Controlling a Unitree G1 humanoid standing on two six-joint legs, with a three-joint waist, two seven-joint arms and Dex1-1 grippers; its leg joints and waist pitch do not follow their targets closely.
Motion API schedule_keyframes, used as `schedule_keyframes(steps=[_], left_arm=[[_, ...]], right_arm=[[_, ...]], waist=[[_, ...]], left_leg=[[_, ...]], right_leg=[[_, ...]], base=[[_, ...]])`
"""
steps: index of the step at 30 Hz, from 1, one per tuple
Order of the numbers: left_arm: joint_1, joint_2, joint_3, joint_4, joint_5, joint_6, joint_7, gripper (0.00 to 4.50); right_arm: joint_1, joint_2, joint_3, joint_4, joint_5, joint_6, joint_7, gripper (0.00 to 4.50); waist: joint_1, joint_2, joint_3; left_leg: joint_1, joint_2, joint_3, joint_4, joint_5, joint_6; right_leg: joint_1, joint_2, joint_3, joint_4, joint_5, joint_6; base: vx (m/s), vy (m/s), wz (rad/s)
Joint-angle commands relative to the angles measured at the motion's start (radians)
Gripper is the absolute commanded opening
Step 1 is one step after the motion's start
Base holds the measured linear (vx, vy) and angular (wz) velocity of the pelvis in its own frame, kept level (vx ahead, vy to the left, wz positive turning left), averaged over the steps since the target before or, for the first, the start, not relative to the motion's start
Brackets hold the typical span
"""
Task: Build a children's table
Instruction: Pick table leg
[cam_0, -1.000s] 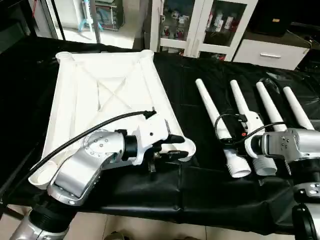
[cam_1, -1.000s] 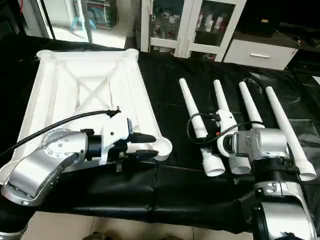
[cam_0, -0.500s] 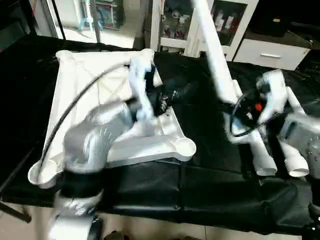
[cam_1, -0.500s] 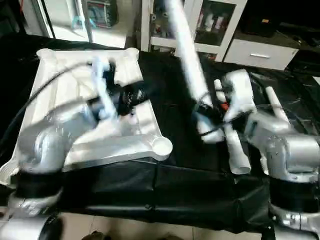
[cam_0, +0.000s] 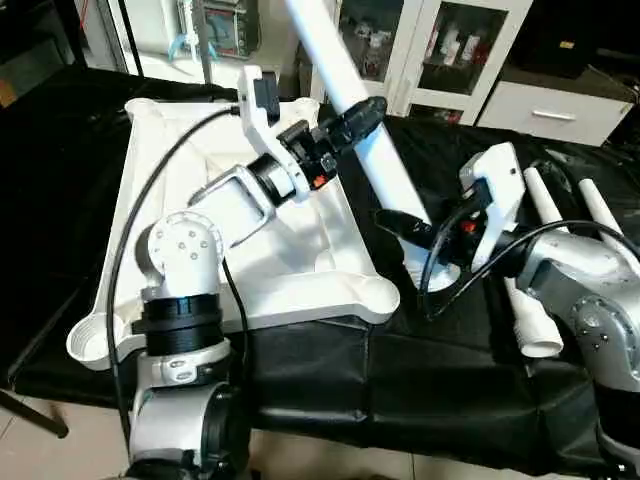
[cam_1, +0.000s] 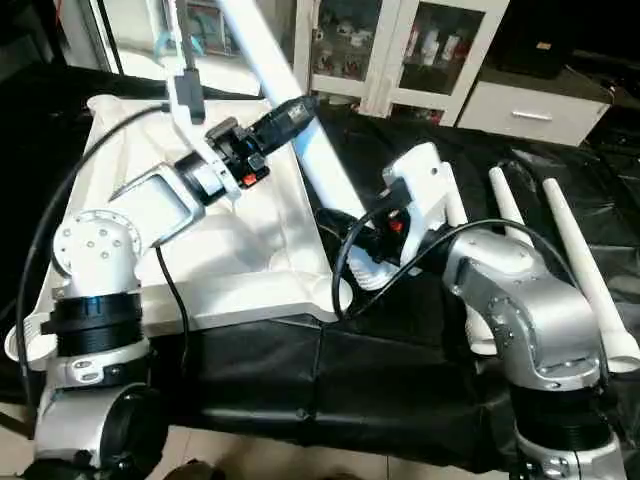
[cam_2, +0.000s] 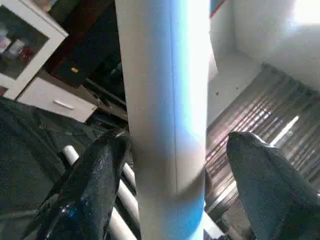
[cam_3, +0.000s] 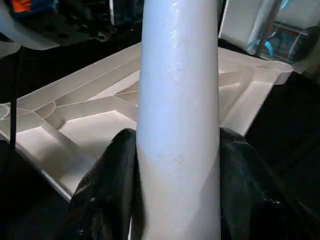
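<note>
The right end effector (cam_0: 400, 226) clamps the lifted table leg (cam_0: 345, 95) near its wide end – leg slanting toward 11 o'clock. Farther up, the left end effector (cam_2: 172, 165) straddles it, released. The upturned tabletop (cam_0: 165, 200) lies on the black worktop (cam_0: 330, 370) at 10 o'clock – spare legs (cam_0: 590, 205) at 2 o'clock.

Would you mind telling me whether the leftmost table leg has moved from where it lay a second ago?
Yes. The leg has left the black cloth; the right pincer holds it tilted up beside the tabletop, above three legs lying flat.
</note>
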Motion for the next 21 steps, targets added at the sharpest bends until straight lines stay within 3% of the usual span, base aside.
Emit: schedule_keyframes(steps=[1,5,7,10,13,16,18,21], left_arm=[[-0.021,-0.008,0.004,0.011,-0.001,-0.001,0.025,3.88],[-0.041,-0.012,0.024,0.029,-0.019,-0.006,0.053,4.32],[-0.045,-0.012,0.025,0.037,-0.02,-0.008,0.065,3.91],[-0.05,-0.01,0.024,0.042,-0.033,-0.001,0.074,3.96],[-0.053,-0.005,0.025,0.044,-0.039,0.003,0.074,3.43],[-0.048,0.001,0.018,0.045,-0.04,0.0,0.074,3.37],[-0.047,0.001,0.016,0.045,-0.039,-0.002,0.075,3.03],[-0.042,0.009,0.002,0.038,-0.035,-0.009,0.074,3.02]], right_arm=[[-0.002,-0.006,-0.004,-0.019,-0.01,-0.023,-0.001,1.85],[0.002,-0.012,0.029,-0.012,-0.027,-0.045,0.006,1.85],[0.002,-0.013,0.041,-0.004,-0.036,-0.054,0.004,1.85],[0.001,-0.016,0.053,0.005,-0.046,-0.062,0.003,1.85],[0.003,-0.015,0.062,0.009,-0.052,-0.068,0.002,1.85],[0.005,-0.011,0.069,0.011,-0.056,-0.073,-0.002,1.85],[0.005,-0.011,0.07,0.012,-0.056,-0.074,-0.002,1.85],[-0.001,-0.009,0.071,0.018,-0.062,-0.075,-0.007,1.85]], waist=[[0.001,-0.011,-0.075],[0.0,-0.009,-0.076],[0.0,-0.006,-0.077],[0.001,-0.007,-0.078],[0.001,-0.009,-0.078],[0.001,-0.007,-0.077],[0.001,-0.007,-0.078],[0.001,-0.007,-0.079]], left_leg=[[0.014,0.066,-0.029,-0.062,-0.004,0.067],[0.014,0.064,-0.03,-0.061,0.001,0.064],[0.015,0.065,-0.03,-0.06,0.008,0.067],[0.015,0.065,-0.03,-0.06,0.015,0.069],[0.015,0.065,-0.03,-0.06,0.013,0.072],[0.015,0.066,-0.03,-0.06,0.007,0.067],[0.016,0.065,-0.03,-0.06,0.011,0.067],[0.015,0.065,-0.03,-0.059,0.017,0.068]], right_leg=[[0.057,-0.074,0.049,-0.065,-0.025,-0.245],[0.057,-0.074,0.049,-0.064,-0.021,-0.239],[0.056,-0.073,0.049,-0.063,-0.007,-0.239],[0.057,-0.073,0.049,-0.06,0.013,-0.249],[0.058,-0.073,0.049,-0.06,0.011,-0.25],[0.057,-0.073,0.048,-0.061,0.002,-0.248],[0.058,-0.073,0.049,-0.059,0.011,-0.25],[0.058,-0.073,0.049,-0.058,0.018,-0.251]], base=[[0.0,0.0,0.0],[0.0,0.0,0.0],[0.0,0.0,0.0],[0.0,0.0,0.0],[0.0,0.0,0.0],[0.0,0.0,0.0],[0.0,0.0,0.0],[0.0,0.0,0.0]])
